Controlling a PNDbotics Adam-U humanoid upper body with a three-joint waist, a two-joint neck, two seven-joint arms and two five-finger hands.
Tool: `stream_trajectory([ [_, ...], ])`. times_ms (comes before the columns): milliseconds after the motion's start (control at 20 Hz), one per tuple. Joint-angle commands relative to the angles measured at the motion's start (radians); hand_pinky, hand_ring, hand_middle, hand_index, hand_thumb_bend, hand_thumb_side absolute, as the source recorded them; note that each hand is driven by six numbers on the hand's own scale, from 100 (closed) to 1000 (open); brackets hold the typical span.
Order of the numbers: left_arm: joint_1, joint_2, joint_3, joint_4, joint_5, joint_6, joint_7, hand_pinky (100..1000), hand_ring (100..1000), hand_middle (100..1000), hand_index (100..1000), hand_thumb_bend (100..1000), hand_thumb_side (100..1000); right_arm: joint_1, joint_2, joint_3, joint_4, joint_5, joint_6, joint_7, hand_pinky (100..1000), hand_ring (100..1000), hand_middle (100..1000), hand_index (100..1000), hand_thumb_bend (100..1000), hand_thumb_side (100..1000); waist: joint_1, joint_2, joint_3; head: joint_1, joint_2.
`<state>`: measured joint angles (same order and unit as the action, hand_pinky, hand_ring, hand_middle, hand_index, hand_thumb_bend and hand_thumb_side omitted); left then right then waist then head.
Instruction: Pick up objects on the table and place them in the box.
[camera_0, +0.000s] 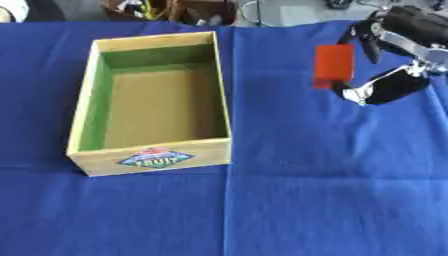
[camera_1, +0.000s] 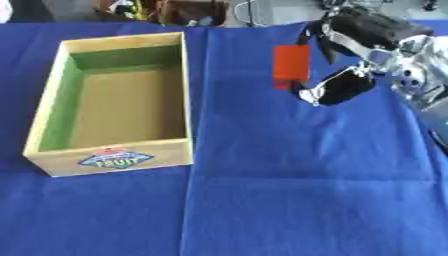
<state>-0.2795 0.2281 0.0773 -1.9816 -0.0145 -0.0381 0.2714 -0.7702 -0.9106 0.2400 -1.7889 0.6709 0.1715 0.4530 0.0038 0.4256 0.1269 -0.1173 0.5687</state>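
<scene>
The right hand (camera_0: 385, 60) pinches the red block (camera_0: 333, 65) at 1 o'clock. Best carry it over the box (camera_0: 83, 105) rim.

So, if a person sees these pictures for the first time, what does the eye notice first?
First the open wooden box with green inner walls and a fruit label on its front, standing empty on the left of the blue tablecloth. Then the red rectangular object at the upper right. The robot's black and silver right hand holds it from the upper right corner.
</scene>
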Motion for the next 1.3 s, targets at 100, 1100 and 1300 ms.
stream_trajectory([
  [100, 0.001, 0.011, -0.005, -0.018, 0.002, 0.000, -0.003, 635, 705, 728, 789, 100, 983, -0.068, 0.007, -0.006, -0.019, 0.018, -0.004, -0.003, 557, 479, 279, 277, 100, 322, -0.004, -0.030, 0.002, -0.002, -0.012],
  [1100, 0.001, 0.009, -0.024, -0.018, 0.016, 0.008, -0.026, 634, 707, 729, 788, 100, 983, -0.428, 0.312, 0.063, 0.167, 0.064, -0.003, 0.051, 544, 471, 273, 266, 100, 314, -0.017, -0.042, 0.057, -0.050, -0.017],
  [1300, -0.003, 0.008, -0.026, -0.018, 0.019, 0.009, -0.028, 634, 708, 730, 788, 100, 983, -0.477, 0.402, 0.076, 0.256, 0.113, -0.013, 0.066, 543, 469, 271, 264, 100, 318, -0.020, -0.037, 0.070, -0.059, -0.021],
])
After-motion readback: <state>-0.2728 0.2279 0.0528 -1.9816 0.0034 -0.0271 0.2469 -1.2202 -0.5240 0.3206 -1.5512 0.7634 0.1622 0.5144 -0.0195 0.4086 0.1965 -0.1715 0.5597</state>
